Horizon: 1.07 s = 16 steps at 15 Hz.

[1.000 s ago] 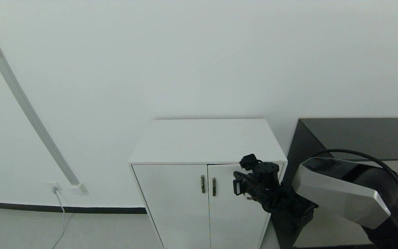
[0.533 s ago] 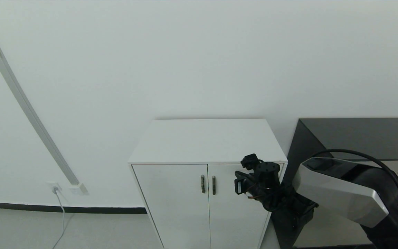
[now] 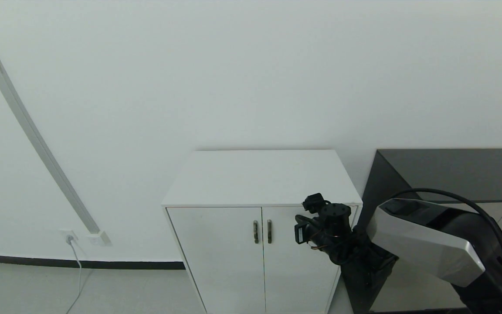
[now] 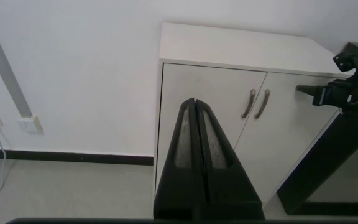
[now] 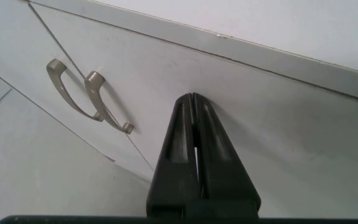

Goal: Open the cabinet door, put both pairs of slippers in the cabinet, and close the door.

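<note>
Right tool, tips together, near right door handle; cabinet doors flush.

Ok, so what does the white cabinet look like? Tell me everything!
The cabinet is white and smooth, with a flat top and two shut doors. Each door has a curved metal handle beside the middle seam. It stands upright on the floor against the wall, a dark unit close on the right. The shut right gripper points at the right door's upper part; whether it touches is unclear.

readable text: none | white tag on right arm: too small to read
</note>
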{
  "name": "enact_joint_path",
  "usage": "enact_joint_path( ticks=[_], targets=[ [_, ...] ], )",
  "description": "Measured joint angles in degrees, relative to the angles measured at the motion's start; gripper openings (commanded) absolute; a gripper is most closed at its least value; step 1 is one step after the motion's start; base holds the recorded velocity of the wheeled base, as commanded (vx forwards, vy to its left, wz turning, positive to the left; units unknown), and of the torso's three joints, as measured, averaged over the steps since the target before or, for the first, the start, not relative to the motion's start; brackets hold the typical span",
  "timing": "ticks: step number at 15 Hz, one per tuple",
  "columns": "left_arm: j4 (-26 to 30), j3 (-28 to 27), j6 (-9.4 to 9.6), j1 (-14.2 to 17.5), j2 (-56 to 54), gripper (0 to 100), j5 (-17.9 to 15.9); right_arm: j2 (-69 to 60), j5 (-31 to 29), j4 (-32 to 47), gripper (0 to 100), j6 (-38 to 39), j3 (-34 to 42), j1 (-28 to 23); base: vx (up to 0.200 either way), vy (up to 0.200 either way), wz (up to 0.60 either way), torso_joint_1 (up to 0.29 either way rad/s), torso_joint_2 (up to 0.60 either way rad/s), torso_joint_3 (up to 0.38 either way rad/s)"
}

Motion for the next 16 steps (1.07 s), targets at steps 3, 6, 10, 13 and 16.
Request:
enact_joint_path(
  ticks=[3, 6, 10, 13, 16],
  targets=[
    [0.00, 0.00, 0.00, 0.00, 0.00, 0, 0.02, 0.22, -0.04, -0.02, 0, -0.04, -0.02, -0.11, 0.000, 0.000, 0.00, 0.000, 0.00, 0.000],
    [0.00, 0.00, 0.00, 0.00, 0.00, 0, 0.02, -1.24, -0.20, -1.37, 0, -0.06, 2.99, 0.35, 0.000, 0.000, 0.00, 0.000, 0.00, 0.000],
    [0.00, 0.00, 0.02, -0.02, 0.00, 0, -0.05, -7.56, -0.30, -5.52, 0, -0.06, 13.00, 0.95, 0.000, 0.000, 0.00, 0.000, 0.00, 0.000],
    [0.00, 0.00, 0.07, 0.00, 0.00, 0, -0.09, -12.68, -0.52, -11.23, 0, -0.20, 23.41, 0.73, 0.000, 0.000, 0.00, 0.000, 0.00, 0.000],
    [0.00, 0.00, 0.09, -0.02, 0.00, 0, -0.09, -20.37, -0.63, -13.56, 0, -0.55, 33.17, -1.02, 0.000, 0.000, 0.00, 0.000, 0.00, 0.000]
  ],
)
